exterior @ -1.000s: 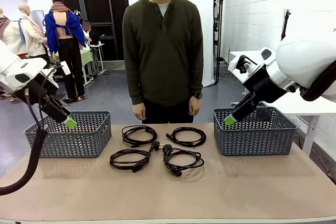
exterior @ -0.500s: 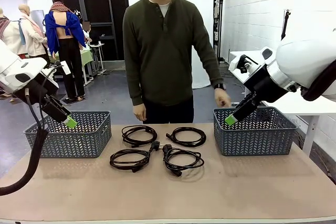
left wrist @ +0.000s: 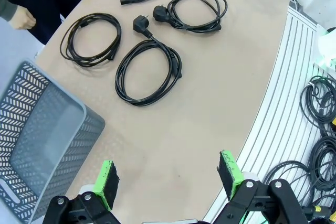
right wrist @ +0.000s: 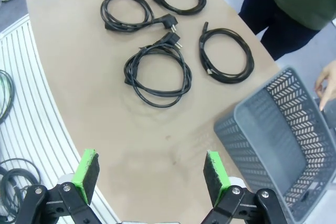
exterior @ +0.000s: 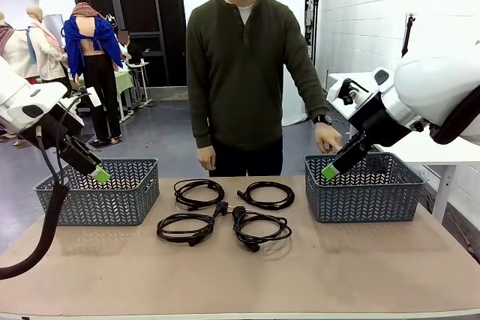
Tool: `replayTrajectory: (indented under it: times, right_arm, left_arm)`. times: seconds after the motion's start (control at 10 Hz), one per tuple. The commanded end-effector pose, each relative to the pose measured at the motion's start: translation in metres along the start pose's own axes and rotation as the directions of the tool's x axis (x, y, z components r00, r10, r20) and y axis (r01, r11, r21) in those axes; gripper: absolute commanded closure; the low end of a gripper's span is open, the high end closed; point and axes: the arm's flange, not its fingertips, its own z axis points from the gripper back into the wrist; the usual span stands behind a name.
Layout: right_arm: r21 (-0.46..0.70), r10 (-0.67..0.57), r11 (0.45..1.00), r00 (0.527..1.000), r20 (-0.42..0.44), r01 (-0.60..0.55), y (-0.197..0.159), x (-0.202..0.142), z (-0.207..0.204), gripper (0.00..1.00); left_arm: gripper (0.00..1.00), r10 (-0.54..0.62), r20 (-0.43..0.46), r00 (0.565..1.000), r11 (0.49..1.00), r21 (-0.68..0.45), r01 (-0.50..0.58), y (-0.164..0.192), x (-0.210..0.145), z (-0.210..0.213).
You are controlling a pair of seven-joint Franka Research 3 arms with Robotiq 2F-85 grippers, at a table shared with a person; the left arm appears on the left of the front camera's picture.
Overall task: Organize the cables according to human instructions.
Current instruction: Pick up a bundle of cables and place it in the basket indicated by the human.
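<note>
Left gripper [exterior: 97, 174] jaws spread wide, empty, hovering above the table on the near side of the left basket [exterior: 112, 204]; right gripper [exterior: 328, 171] also wide open, empty, above the table on the near side of the right basket [exterior: 367, 200]; four cables [exterior: 267, 207] coiled flat on the table [exterior: 337, 267] between the baskets, two far, two near, all apart from both grippers; the near pair's plugs lie close together in the middle; person stands at the far side, one hand [exterior: 328, 139] out over the right basket's far rim, across the basket from the right gripper.
</note>
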Motion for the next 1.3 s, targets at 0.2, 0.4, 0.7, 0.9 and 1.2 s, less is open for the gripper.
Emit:
replayTrajectory:
  times: [0.2, 0.4, 0.7, 0.9, 1.2]
  right_arm:
    - [0.018, -0.001, 1.000, 1.000, 0.013, 0.001, -0.0010, -0.0003, -0.0023, 0.00]
    - [0.018, -0.001, 1.000, 1.000, 0.013, 0.001, -0.0010, -0.0003, -0.0023, 0.00]
    - [0.018, -0.001, 1.000, 1.000, 0.013, 0.001, -0.0010, -0.0003, -0.0023, 0.00]
    - [0.018, -0.001, 1.000, 1.000, 0.013, 0.001, -0.0010, -0.0003, -0.0023, 0.00]
    - [0.000, 0.000, 1.000, 1.000, -0.001, 0.000, 0.0001, -0.0001, 0.0000, 0.00]
  left_arm:
    - [0.00, -0.004, 0.011, 1.000, 1.000, -0.014, 0.005, 0.0025, -0.0006, -0.0006]
    - [0.00, -0.004, 0.011, 1.000, 1.000, -0.014, 0.005, 0.0025, -0.0006, -0.0006]
    - [0.00, -0.004, 0.011, 1.000, 1.000, -0.014, 0.005, 0.0025, -0.0006, -0.0006]
    - [0.00, -0.004, 0.011, 1.000, 1.000, -0.014, 0.005, 0.0025, -0.0006, -0.0006]
    - [0.00, -0.004, 0.011, 1.000, 1.000, -0.014, 0.005, 0.0025, -0.0006, -0.0006]
